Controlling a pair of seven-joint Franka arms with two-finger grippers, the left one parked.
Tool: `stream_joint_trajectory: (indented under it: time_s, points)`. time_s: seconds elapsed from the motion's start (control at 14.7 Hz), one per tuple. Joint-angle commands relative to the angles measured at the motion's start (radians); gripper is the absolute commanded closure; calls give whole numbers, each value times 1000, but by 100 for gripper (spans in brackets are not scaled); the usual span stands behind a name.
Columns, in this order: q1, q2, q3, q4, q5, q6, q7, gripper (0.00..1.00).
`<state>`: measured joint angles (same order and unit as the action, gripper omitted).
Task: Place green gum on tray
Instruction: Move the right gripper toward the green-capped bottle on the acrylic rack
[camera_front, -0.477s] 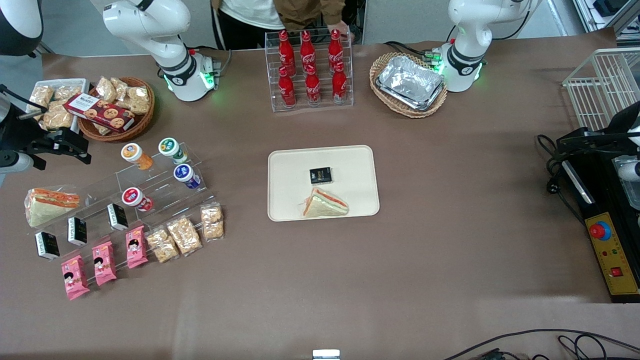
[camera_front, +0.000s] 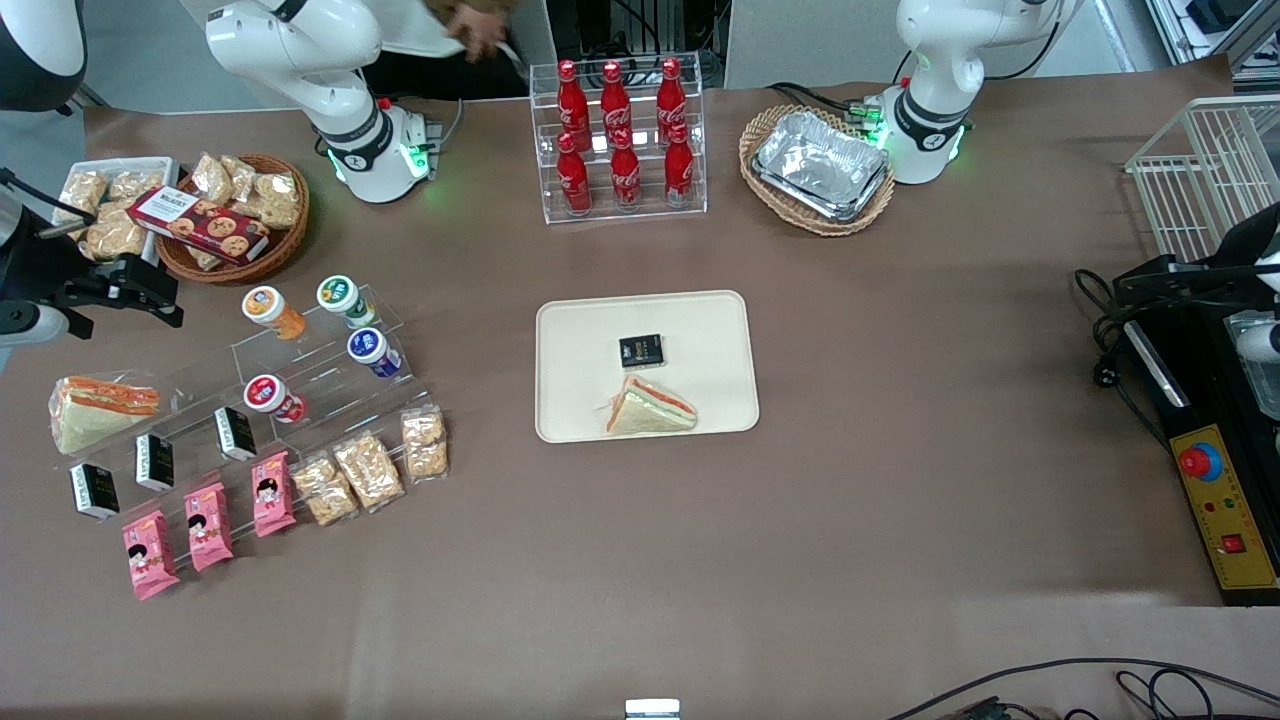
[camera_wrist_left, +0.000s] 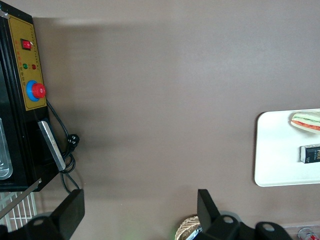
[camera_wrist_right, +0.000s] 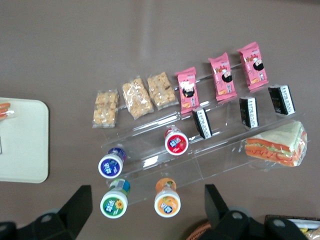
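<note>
In the front view, the green gum (camera_front: 339, 296) is seen lying on the top step of a clear acrylic riser (camera_front: 320, 360), beside an orange-lidded canister (camera_front: 266, 307) and just above a blue-lidded canister (camera_front: 369, 349); a red-lidded canister (camera_front: 265, 394) lies a step nearer the camera. The beige tray (camera_front: 580, 400) rests on the bench (camera_front: 900, 450) well apart from the riser, toward the parked arm's end, and already carries a wrapped sandwich (camera_front: 650, 408) and a small black packet (camera_front: 641, 349). No gum is on it, so the task is judged to be at its start: reaching, grasping, carrying and setting down are all left. The gripper (camera_front: 150, 293) is held above the working arm's end of the bench, near a wicker basket of cookies (camera_front: 230, 225) and not yet over the gum. Red bottles (camera_front: 620, 140) in a clear rack carry white script that looks like Coca-Cola lettering.

In the left wrist view, only a corner of the tray (camera_wrist_left: 272, 150), the sandwich (camera_wrist_left: 306, 121) and the black packet (camera_wrist_left: 310, 153) are shown, with a yellow control box (camera_wrist_left: 27, 65) bearing a red button.

In the right wrist view, the jaws of the gripper (camera_wrist_right: 145, 212) are seen spread wide and empty, with the green gum (camera_wrist_right: 114, 205) lying between them, its lid printed with a flower-like emblem. The writing on the lids and on the pink snack packets (camera_wrist_right: 222, 80) cannot be read.
</note>
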<state>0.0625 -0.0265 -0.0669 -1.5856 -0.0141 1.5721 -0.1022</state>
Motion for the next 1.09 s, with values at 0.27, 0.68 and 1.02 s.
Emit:
stream_joint_trajectory:
  time_s: [0.27,0.68,1.02]
  points:
    - [-4,-110,36,-131,13,-46,38,0]
    - [13,-278,39,-420,37,113,78,0]
    - [30,-378,82,-687,37,339,156,0]
